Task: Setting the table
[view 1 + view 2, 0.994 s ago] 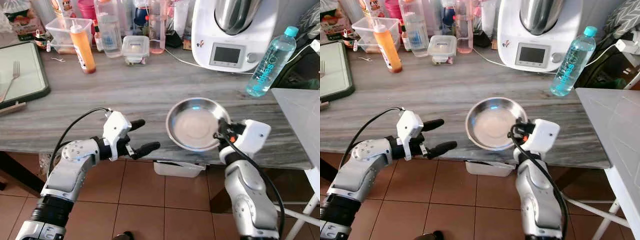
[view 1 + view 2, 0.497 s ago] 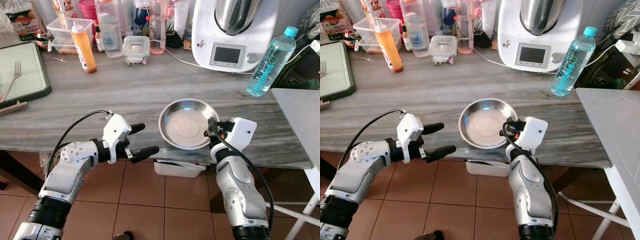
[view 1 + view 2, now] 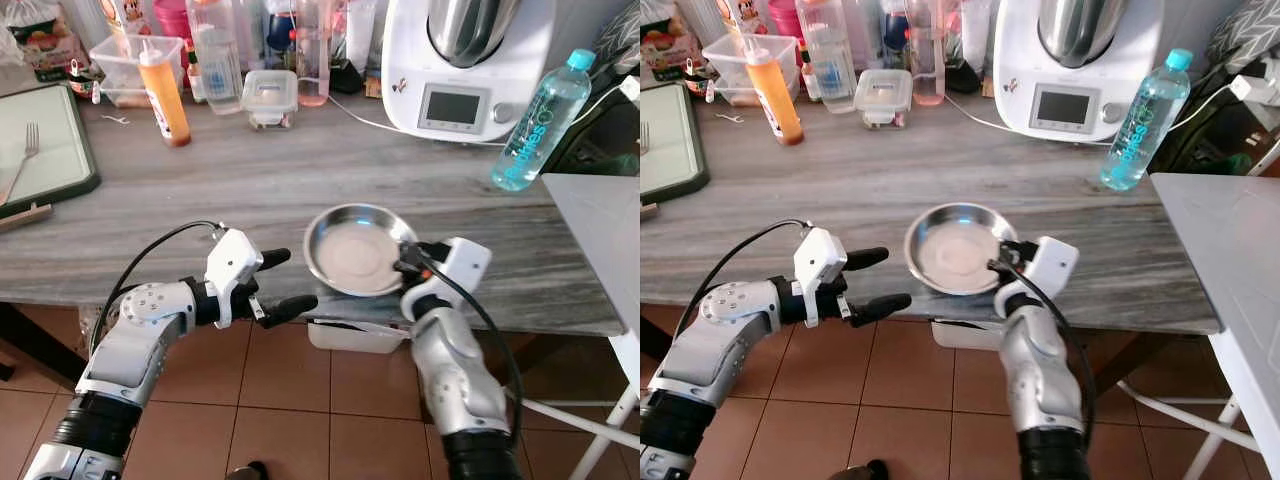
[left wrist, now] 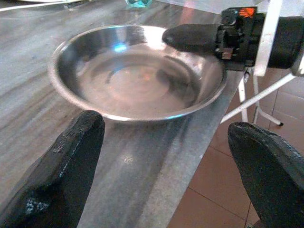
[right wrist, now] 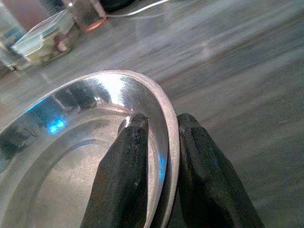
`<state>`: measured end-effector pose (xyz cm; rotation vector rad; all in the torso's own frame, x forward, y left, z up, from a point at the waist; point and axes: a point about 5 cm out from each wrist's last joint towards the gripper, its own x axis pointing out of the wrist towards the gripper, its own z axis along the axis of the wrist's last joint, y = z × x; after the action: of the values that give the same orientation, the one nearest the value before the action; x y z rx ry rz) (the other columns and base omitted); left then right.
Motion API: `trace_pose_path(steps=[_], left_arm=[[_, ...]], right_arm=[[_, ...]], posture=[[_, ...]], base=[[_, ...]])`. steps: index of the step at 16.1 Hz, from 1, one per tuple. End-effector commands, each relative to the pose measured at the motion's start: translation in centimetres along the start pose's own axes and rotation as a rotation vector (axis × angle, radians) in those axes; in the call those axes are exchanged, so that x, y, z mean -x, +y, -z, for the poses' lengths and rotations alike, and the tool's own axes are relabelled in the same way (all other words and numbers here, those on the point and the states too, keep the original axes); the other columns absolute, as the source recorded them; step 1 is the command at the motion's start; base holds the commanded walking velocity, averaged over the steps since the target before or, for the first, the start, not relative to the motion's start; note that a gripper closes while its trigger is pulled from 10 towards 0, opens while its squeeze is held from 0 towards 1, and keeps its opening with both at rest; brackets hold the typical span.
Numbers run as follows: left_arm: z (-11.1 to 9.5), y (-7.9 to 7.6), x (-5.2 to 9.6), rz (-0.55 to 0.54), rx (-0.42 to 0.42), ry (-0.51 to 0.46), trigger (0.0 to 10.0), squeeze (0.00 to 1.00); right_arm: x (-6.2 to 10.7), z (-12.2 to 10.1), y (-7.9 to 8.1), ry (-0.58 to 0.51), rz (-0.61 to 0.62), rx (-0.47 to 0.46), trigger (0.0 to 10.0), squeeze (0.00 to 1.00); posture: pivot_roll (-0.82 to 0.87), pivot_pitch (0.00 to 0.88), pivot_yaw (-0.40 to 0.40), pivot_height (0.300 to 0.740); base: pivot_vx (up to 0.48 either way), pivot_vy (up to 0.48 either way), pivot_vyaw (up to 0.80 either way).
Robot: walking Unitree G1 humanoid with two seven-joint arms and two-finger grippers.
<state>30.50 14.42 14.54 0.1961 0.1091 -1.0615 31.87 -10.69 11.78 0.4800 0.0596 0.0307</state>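
Steel bowl (image 3: 357, 249) pinched at its rim by right gripper (image 5: 159, 164), one black finger inside the wall, the other outside, closed tight on thin metal. Likely light and rigid, but slick and polished, so prone to pivoting or slipping from a one-sided rim hold; safest grip judged to be deep over the rim, with a second hold on the opposite edge. Left gripper (image 3: 282, 280) just beside the bowl's other side, fingers spread wide apart, holding nothing, aimed toward the near rim. Shallow, round, mirror-bright dish, empty, with a blue glint inside. Positioned at the front edge of a grey marbled countertop (image 3: 200, 205), level or nearly so; resting or slightly lifted cannot be told. Farther back: orange sauce bottle (image 3: 164, 92), lidded plastic container (image 3: 270, 96), white kitchen machine (image 3: 470, 65), blue water bottle (image 3: 541, 122), fork (image 3: 20, 165) on a tray (image 3: 75, 190).
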Motion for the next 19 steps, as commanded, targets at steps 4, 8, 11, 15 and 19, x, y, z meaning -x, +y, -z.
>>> trace_pose_path(steps=[4,8,11,15,19], left_arm=[[-0.4,-0.1,-0.4,0.02,-0.022,0.001,10.0,0.0],[-0.3,-0.2,-0.2,0.026,-0.022,0.006,10.0,0.0],[-0.3,-0.2,-0.2,0.024,-0.021,0.007,10.0,0.0],[-0.5,0.0,-0.2,0.017,-0.026,-0.002,10.0,0.0],[-0.7,0.1,-0.3,0.005,-0.022,-0.016,10.0,0.0]], right_arm=[[-0.8,0.8,1.4,0.024,-0.021,0.015,10.0,0.0],[-0.9,1.2,0.8,0.033,0.005,0.083,10.0,0.0],[-1.1,1.3,0.5,0.038,0.019,0.084,10.0,1.0],[-1.1,1.2,0.5,0.026,0.011,0.073,10.0,1.0],[-1.1,0.1,0.7,-0.033,-0.022,0.114,10.0,1.0]], posture=[[0.1,0.152,-0.027,0.74],[0.1,0.152,-0.028,0.74],[0.1,0.151,-0.028,0.74],[0.1,0.147,-0.029,0.74],[0.11,0.142,-0.03,0.74]], base=[[0.0,0.0,0.0],[0.0,0.0,0.0],[0.0,0.0,0.0],[0.0,0.0,0.0],[0.0,0.0,0.0]])
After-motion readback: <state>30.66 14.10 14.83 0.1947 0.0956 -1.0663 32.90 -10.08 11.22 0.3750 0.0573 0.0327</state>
